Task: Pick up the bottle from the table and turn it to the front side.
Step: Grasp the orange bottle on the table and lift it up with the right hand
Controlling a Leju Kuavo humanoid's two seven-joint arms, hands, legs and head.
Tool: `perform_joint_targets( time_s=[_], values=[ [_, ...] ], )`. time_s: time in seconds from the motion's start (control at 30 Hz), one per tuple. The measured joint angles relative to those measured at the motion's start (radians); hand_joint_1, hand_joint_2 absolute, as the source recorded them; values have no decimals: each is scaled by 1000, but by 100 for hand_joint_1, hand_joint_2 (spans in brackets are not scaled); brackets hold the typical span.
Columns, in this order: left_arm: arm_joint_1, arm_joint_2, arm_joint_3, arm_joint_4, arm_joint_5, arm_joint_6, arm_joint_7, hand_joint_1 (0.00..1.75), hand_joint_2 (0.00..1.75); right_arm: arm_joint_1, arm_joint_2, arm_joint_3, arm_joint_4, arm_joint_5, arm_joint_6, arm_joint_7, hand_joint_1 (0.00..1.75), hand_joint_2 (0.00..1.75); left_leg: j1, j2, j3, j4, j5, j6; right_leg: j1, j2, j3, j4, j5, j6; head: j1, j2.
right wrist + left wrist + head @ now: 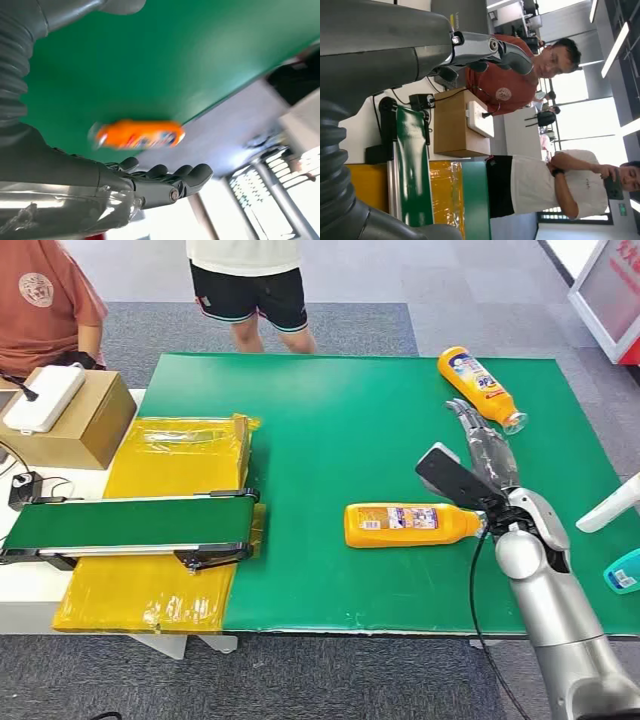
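An orange bottle point(407, 524) with a label lies on its side on the green table point(332, 430), its neck pointing toward my right arm. My right hand point(483, 455) hovers just beyond the bottle's neck end. Its fingers are stretched out and apart and it holds nothing. A second orange bottle point(479, 388) lies near the far right corner, and it appears blurred in the right wrist view point(139, 135) beyond my outstretched fingers point(170, 180). My left hand point(486, 50) is raised off the table, its fingers extended and holding nothing.
A small green conveyor point(128, 525) sits at the left over a yellow wrapped package point(181, 470). Behind it stands a cardboard box point(75, 420) with a white device on top. One person stands and another sits beyond the table. A white object point(607, 508) pokes in at the right edge.
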Motion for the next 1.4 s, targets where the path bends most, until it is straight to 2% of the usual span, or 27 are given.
perform_joint_targets(
  time_s=[0.17,0.33,0.67,1.0,1.4],
  values=[
    [-4,-41,55,-37,5,-35,23,0,175,23,-3,29,-45,166,29,63,0,175,0,0,0,0,0,0,0,0,0,0,-1,0,0,0],
    [-15,-81,113,-66,14,-74,37,0,175,59,-3,43,-90,289,60,90,0,175,0,0,0,0,-1,0,0,0,0,0,-1,0,0,0],
    [-40,-121,185,-87,27,-109,48,0,175,172,-6,44,-131,354,127,97,0,175,0,0,1,0,-2,0,0,0,0,0,-2,0,0,0],
    [-57,-119,169,-87,2,-79,34,0,175,195,-3,40,-51,367,138,86,0,175,0,0,1,0,-2,0,0,0,0,0,-2,0,0,0],
    [-46,-87,69,-87,-29,-24,9,0,175,89,17,40,146,376,114,63,0,175,0,0,1,0,-2,0,0,0,1,0,-2,1,0,0]
  ],
)
